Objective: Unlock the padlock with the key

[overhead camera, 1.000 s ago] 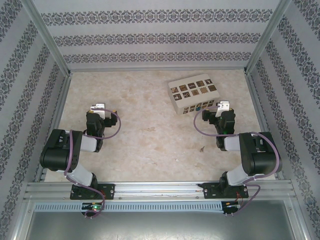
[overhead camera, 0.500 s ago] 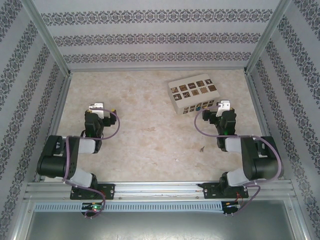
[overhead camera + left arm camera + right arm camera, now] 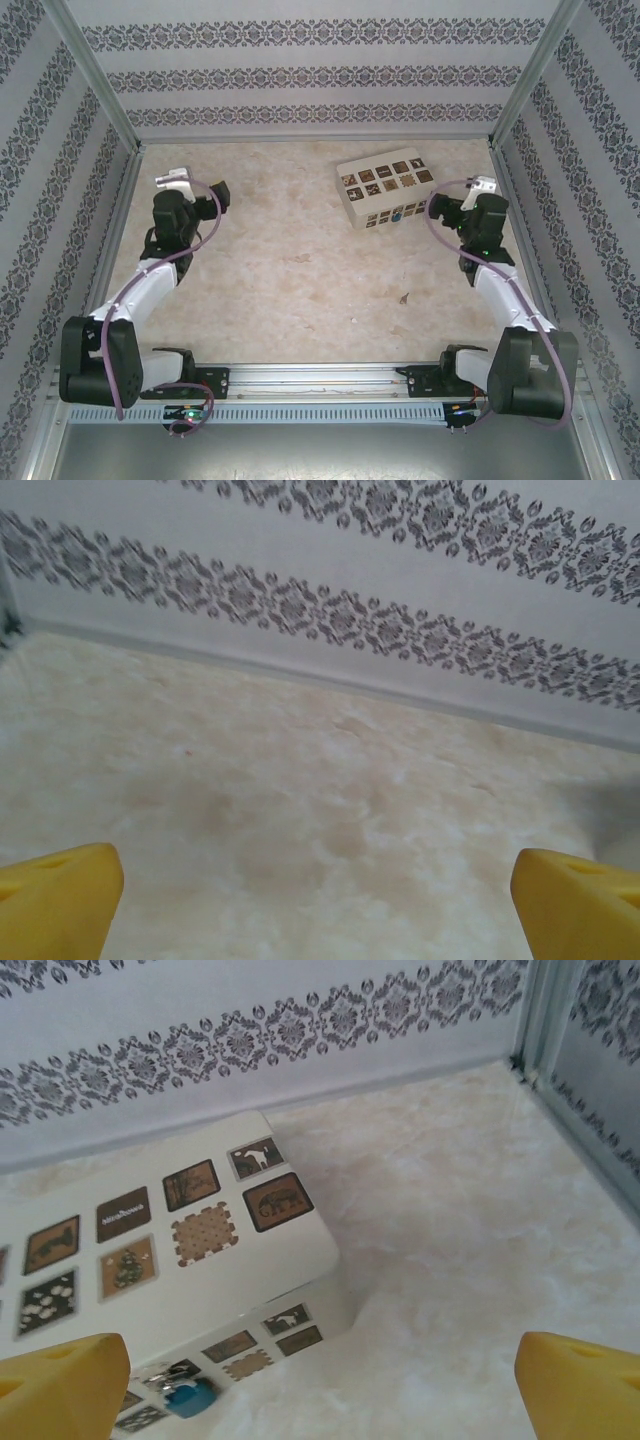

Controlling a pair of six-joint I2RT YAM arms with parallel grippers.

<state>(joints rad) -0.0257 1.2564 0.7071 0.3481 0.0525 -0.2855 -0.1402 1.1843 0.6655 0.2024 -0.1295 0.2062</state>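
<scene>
Progress: none of the unlocking looks done; the padlock (image 3: 188, 1397) hangs untouched and no key is in either claw
padlock place: bottom left of the right wrist view, hanging on the near side wall of the box (image 3: 170, 1260)
padlock make: small blue body with a silvery part; whether the silvery part is latched is too small to tell
box: cream with dark square tiles, left half of the right wrist view; upper right of centre in the top view
key: not made out with certainty; a small dark speck (image 3: 404, 297) lies on the table right of centre in the top view, too small to name
left claw (image 3: 320, 900): spread wide, yellow fingertips (image 3: 60, 895) at the two bottom corners of its wrist view, bare table between them; holds nothing, touches nothing; upper left of the table in the top view
right claw (image 3: 320, 1385): spread wide likewise, holds nothing, touches nothing; the padlock sits just inside its left fingertip in the frame, apart from it
left to do, as judged: find and grip the key, steady the padlock, seat the key, turn it, free the silvery part
</scene>
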